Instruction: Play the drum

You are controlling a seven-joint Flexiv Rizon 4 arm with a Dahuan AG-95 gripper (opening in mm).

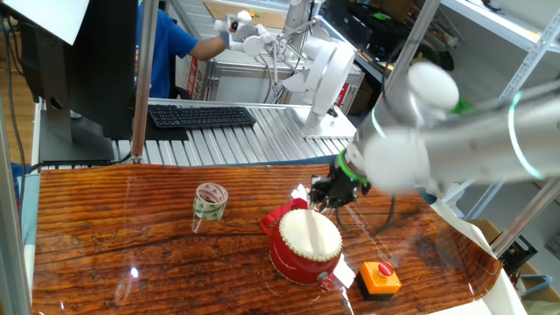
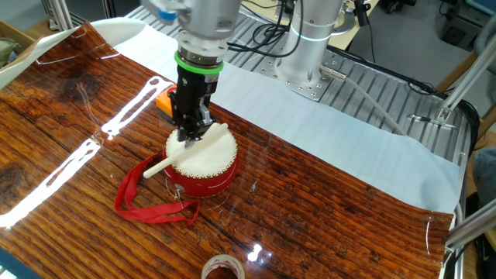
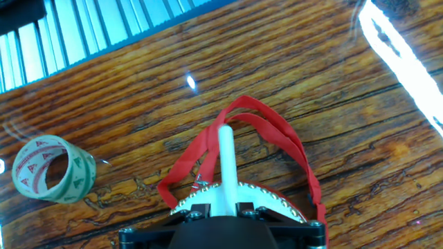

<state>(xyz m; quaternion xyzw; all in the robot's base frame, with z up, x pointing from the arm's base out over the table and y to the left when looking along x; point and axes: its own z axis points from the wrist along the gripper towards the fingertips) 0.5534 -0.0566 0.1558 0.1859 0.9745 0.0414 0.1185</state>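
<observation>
Red-bodied, the drum [image 2: 201, 160] sits at centre frame on the tabletop [image 2: 325, 209]. Over its far edge the tool [image 2: 190, 132] is clenched on a white drumstick [image 2: 186, 152] lying low across the skin. Striking seems underway; next likely calls for a lift, then another downward tap.

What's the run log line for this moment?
gripper: shut on drumstick | stick: lying across drum skin | strap: on table

A glossy, wood-grained desk [image 2: 325, 201] is seen; the drum [image 2: 203, 164] is lacquered red with matt cream skin.
</observation>
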